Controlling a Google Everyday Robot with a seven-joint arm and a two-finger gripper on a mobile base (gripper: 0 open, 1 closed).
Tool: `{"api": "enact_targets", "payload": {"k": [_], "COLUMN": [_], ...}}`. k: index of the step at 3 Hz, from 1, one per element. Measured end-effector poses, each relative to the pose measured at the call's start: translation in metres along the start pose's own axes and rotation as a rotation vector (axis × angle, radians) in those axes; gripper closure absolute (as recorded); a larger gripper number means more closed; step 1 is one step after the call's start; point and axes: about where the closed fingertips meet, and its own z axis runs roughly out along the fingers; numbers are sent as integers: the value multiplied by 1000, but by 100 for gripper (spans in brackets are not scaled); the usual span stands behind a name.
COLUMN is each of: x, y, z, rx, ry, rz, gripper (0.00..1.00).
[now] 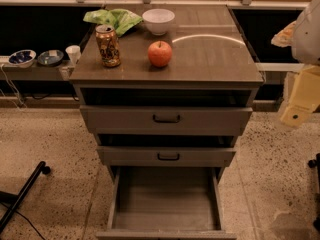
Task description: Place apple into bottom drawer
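Observation:
The red-orange apple (160, 53) stands upright on the cabinet top (215, 59), near its middle. The bottom drawer (167, 196) is pulled wide open below, and its flat floor is bare. My gripper (299, 101) is at the right edge of the view, a cream-yellow part hanging under the white arm. It is beside the cabinet and well above the level of its top, well to the right of the apple and holding nothing that I can see.
A soda can (108, 45) stands left of the apple, with a white bowl (158, 20) and a green bag (112, 19) behind. Two shallower drawers with black handles (166, 118) are slightly open. Small bowls (22, 58) and a cup (73, 54) sit on a left shelf. A black chair leg (22, 194) is on the floor at left.

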Motion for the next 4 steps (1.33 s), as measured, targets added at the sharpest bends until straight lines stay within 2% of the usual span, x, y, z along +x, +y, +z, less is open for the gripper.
{"api": "enact_targets", "payload": {"k": [1,2,3,4], "x": [0,-9,-62,-121], "y": [0,-3,-38,-77], "z": [0,-2,6,26], "rx": [0,0,-14,-27], "ry": [0,-48,-175,-325], "rz": [0,-2,-39,-23], "gripper": [0,0,0,0]}}
